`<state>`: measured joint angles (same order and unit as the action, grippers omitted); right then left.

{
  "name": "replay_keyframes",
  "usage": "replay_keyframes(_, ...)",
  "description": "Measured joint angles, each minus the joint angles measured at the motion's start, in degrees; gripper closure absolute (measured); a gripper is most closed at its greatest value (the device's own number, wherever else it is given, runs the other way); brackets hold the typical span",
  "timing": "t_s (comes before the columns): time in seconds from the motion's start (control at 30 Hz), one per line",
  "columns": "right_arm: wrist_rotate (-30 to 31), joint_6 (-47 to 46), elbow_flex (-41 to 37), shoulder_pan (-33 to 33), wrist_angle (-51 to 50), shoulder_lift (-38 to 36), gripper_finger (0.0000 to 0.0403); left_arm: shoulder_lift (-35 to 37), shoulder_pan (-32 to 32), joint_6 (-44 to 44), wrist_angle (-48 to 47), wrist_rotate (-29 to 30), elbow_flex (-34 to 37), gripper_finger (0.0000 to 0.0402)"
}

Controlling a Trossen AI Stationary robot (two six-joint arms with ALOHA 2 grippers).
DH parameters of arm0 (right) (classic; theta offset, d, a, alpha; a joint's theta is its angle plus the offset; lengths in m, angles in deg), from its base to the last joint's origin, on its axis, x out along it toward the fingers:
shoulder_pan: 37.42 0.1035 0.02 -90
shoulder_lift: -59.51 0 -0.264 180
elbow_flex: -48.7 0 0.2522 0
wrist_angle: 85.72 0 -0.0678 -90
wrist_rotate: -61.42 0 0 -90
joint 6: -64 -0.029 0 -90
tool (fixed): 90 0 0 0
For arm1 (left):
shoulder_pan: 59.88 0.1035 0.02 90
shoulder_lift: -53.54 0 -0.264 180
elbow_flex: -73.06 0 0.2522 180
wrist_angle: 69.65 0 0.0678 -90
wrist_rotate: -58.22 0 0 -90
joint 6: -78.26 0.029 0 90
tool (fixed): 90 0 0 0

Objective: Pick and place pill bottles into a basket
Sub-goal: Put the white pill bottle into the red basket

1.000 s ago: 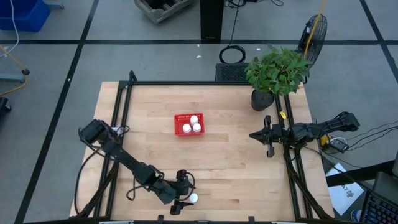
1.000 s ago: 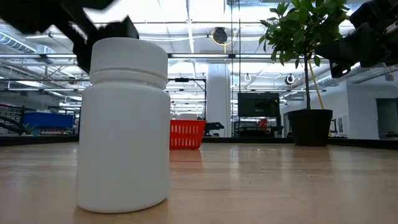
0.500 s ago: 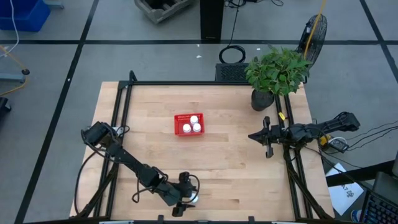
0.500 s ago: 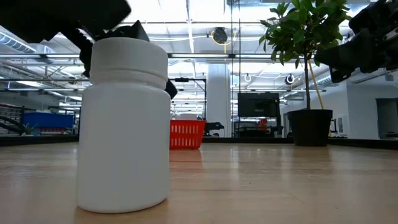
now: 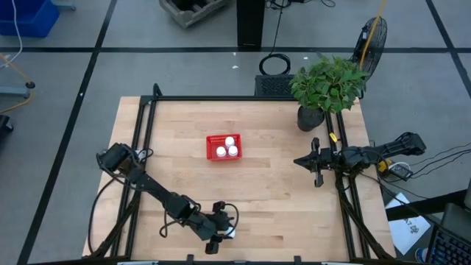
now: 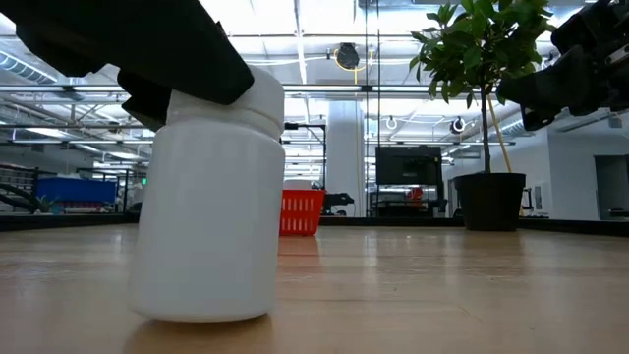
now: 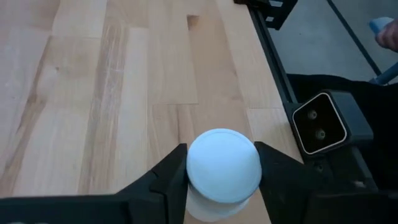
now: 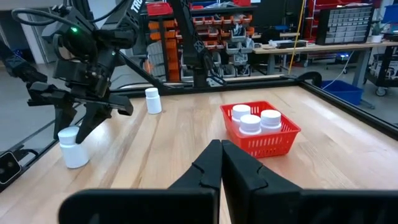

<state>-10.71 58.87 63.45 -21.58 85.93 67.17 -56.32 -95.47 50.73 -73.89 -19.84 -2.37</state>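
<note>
the small white cylindrical pill bottle [image 7: 223, 167] at the near table edge, free between wide fingers a second ago, is now clamped at its cap by the left gripper [image 7: 222, 177] and slightly tilted, so lifting toward the red plastic mesh basket [image 5: 224, 147] with three bottles seems next, while the clenched right gripper [image 5: 315, 162] waits aside.

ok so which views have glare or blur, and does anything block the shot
Low view: bright ceiling lights wash out the top of the frame, and the near pill bottle with the left claw over its cap fills and blocks the left side; the basket behind is small. Left wrist view: the bottle cap between the claw's fingers looks soft, close to the lens. High view: even light, no glare.
</note>
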Motion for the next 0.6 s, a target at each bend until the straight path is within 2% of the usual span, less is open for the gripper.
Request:
replay_keyframes(0.13,0.0,0.0,0.0,0.0,0.0,0.0,0.0403,0.0,0.1,0.5,-0.1,-0.3,0.0,0.0238)
replay_keyframes(0.3,0.0,0.0,-0.1,0.0,0.0,0.0,0.0403,0.0,0.5,1.7,-0.2,-0.3,0.0,0.0213)
replay_keyframes(0.43,0.0,0.0,-0.1,0.0,0.0,0.0,0.0403,0.9,1.3,3.8,-1.3,-0.5,0.1,0.0235)
replay_keyframes(0.6,0.0,0.0,-0.1,0.0,0.0,0.0,0.0403,5.3,1.9,5.9,-7.0,1.3,0.1,0.0237)
